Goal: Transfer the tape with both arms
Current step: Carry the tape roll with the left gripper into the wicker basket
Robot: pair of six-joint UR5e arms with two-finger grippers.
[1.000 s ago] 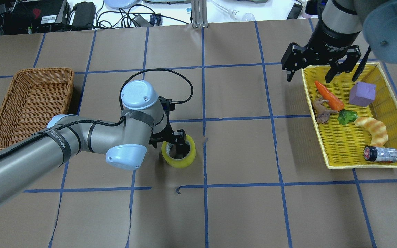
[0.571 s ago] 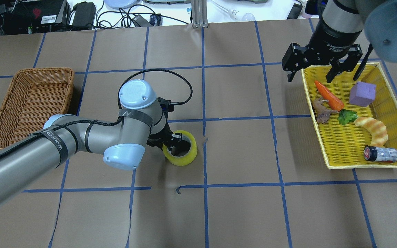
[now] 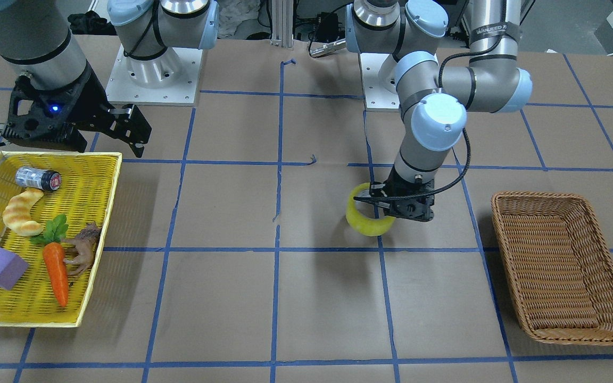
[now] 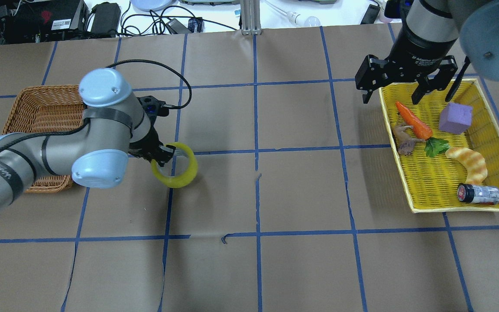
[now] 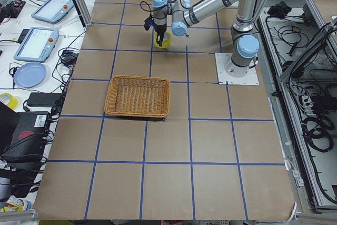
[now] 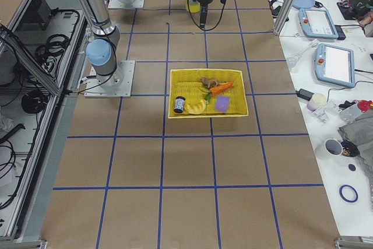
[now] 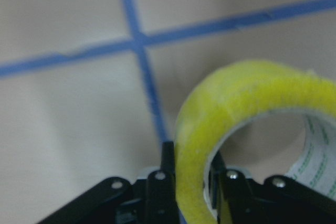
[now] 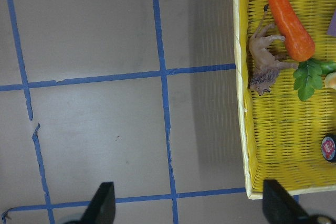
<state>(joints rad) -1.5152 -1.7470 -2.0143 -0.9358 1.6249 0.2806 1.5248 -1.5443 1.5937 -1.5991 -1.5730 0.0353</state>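
Since one finger sat inside the core and the other outside, the left gripper pinched the wall of the tape, holding it tilted, apparently clear of the table, near the wicker basket. The right gripper hung spread at the yellow tray's edge, probably just parked aside. Blue-gridded brown paper covered the table; cables cluttered the bench beyond.

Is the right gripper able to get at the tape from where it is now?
Probably not yet. The left gripper is shut on the tape near the basket, while the right gripper hangs open over the far corner of the tray. Nothing stands between them, but the gap looks wide.
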